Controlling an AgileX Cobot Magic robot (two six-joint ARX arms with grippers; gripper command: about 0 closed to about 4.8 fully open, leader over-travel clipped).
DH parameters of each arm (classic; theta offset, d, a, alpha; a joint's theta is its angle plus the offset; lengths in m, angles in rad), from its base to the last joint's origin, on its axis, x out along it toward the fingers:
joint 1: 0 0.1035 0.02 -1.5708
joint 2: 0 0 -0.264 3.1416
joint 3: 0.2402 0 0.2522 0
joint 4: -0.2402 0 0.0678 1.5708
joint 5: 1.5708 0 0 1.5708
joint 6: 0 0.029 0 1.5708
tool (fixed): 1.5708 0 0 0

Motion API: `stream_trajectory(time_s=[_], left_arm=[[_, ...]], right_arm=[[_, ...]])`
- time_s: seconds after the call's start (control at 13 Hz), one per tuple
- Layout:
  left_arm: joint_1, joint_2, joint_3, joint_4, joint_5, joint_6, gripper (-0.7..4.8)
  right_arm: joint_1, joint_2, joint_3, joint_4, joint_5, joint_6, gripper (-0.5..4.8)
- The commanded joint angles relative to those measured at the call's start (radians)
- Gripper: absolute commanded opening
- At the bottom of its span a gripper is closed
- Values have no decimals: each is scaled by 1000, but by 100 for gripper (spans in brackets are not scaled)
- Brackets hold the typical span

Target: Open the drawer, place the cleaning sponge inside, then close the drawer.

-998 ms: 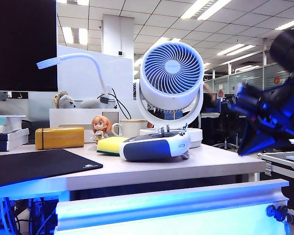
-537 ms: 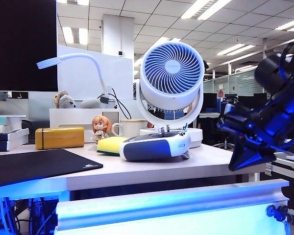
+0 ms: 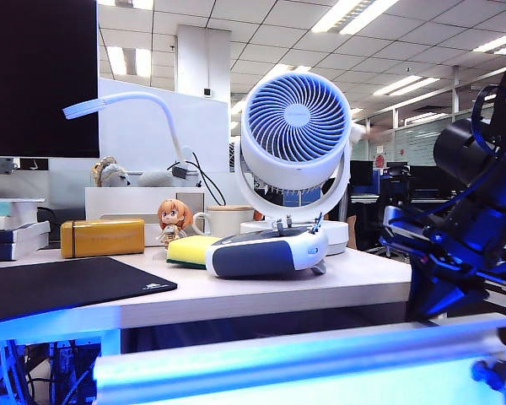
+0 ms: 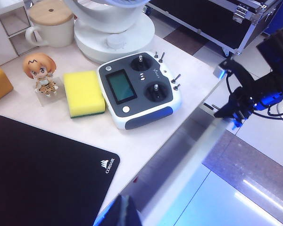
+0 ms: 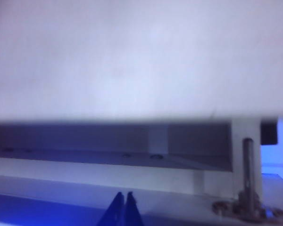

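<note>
The drawer (image 3: 295,363), a wide white front panel lit blue, stands a little way out from under the desk top. My right gripper (image 3: 423,310) is shut, its tips dipped just behind the panel's top edge near the right end. In the right wrist view the shut gripper (image 5: 123,200) faces the drawer's shallow inside (image 5: 108,160) under the desk top. The cleaning sponge (image 4: 84,92), yellow with a green layer, lies flat on the desk beside a white-and-navy controller (image 4: 139,89). My left gripper (image 4: 124,212) hangs shut above the desk's front edge, holding nothing.
On the desk stand a white fan (image 3: 295,126), a figurine (image 3: 174,221), a lidded mug (image 4: 52,19), an orange-yellow box (image 3: 101,237) and a black mouse pad (image 3: 59,287). The drawer's lock (image 3: 493,375) sits at its right end. A black case (image 4: 212,19) is on the floor beyond.
My right gripper has come down from above the desk's right end to the drawer's top edge. The drawer front has slid out towards the exterior camera. The left arm stayed still.
</note>
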Motion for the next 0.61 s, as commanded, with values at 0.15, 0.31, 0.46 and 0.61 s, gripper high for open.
stream_trajectory(time_s=[0.15, 0.31, 0.46, 0.61], left_arm=[[-1, -2, 5, 11, 4, 0, -5], [-1, -2, 5, 11, 4, 0, -5], [-1, -2, 5, 11, 4, 0, -5], [-1, -2, 5, 11, 4, 0, -5]], right_arm=[[1, -3, -7, -127, 3, -33, -5], [1, -19, -7, -111, 3, -36, -5], [1, -44, -6, -74, -1, -35, -5], [1, -65, 12, -68, -8, -36, -5]])
